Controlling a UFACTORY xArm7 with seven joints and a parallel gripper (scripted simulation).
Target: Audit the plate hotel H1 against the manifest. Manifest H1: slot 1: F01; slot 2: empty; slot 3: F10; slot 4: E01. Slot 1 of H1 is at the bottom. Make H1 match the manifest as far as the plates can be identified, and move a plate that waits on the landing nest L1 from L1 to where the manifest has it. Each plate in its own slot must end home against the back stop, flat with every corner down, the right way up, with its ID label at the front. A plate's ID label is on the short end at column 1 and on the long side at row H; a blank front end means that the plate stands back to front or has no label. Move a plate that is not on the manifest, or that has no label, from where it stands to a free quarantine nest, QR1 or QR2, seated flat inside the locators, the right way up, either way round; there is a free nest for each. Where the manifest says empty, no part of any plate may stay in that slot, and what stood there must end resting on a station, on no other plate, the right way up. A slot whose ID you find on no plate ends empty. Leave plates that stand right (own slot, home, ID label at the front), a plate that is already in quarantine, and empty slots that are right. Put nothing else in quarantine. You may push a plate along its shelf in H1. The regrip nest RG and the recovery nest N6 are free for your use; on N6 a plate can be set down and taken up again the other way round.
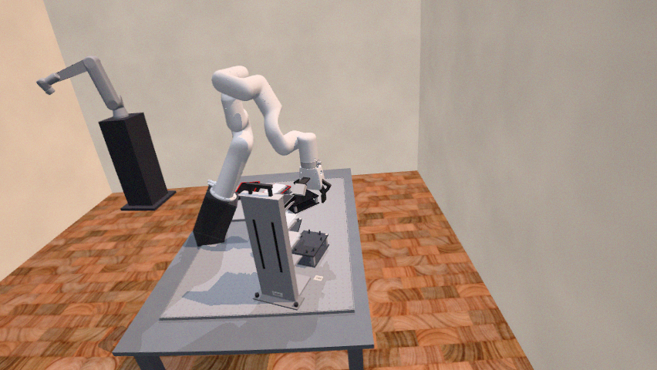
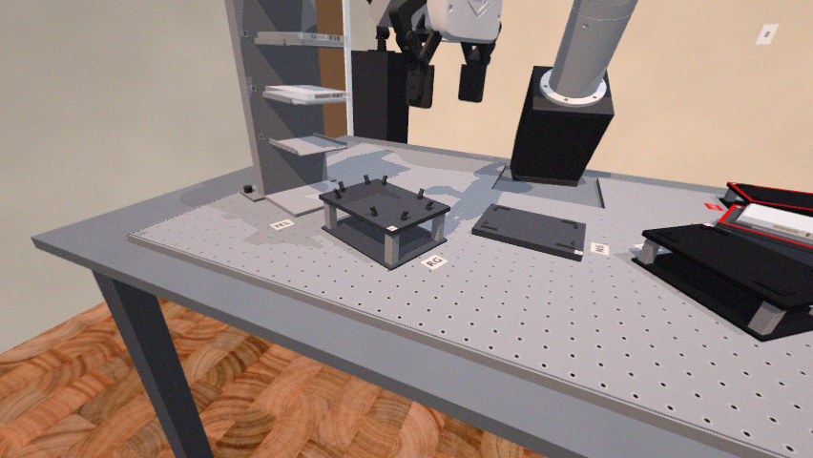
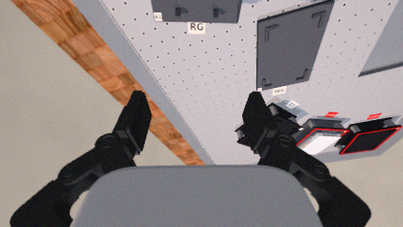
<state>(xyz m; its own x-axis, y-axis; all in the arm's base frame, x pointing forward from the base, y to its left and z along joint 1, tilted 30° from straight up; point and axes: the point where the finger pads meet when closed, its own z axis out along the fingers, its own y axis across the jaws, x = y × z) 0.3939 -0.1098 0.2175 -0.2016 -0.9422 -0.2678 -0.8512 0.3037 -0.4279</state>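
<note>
We see the gripper [image 3: 194, 118] with its jaws spread fully wide; they are released, nothing is between them and they touch nothing. In the wrist view one black finger [image 3: 134, 120] stands at 9 o'clock and the other at 3 o'clock, and between them we see the edge of the worktop [image 3: 222, 85] and the floor. In the exterior view the gripper [image 2: 447, 79] hangs in the air at 12 o'clock, well above the worktop [image 2: 511, 306], between the plate hotel H1 [image 2: 250, 102] and the black arm pedestal [image 2: 560, 136].

In the hotel, two white plates lie on shelves: the upper plate [image 2: 299, 38] and the lower plate [image 2: 303, 93]. Each one has its long axis going into the hotel, and the short end with dark marks faces out to the front. We cannot read these marks. The shelf [image 2: 303, 145] below them shows no plate.

A third white plate [image 2: 776, 218] lies flat in a red-edged nest [image 2: 725, 218] at 3 o'clock; its long axis runs about from 10 to 4 o'clock. The regrip nest RG [image 2: 384, 213] stands near the hotel.
</note>
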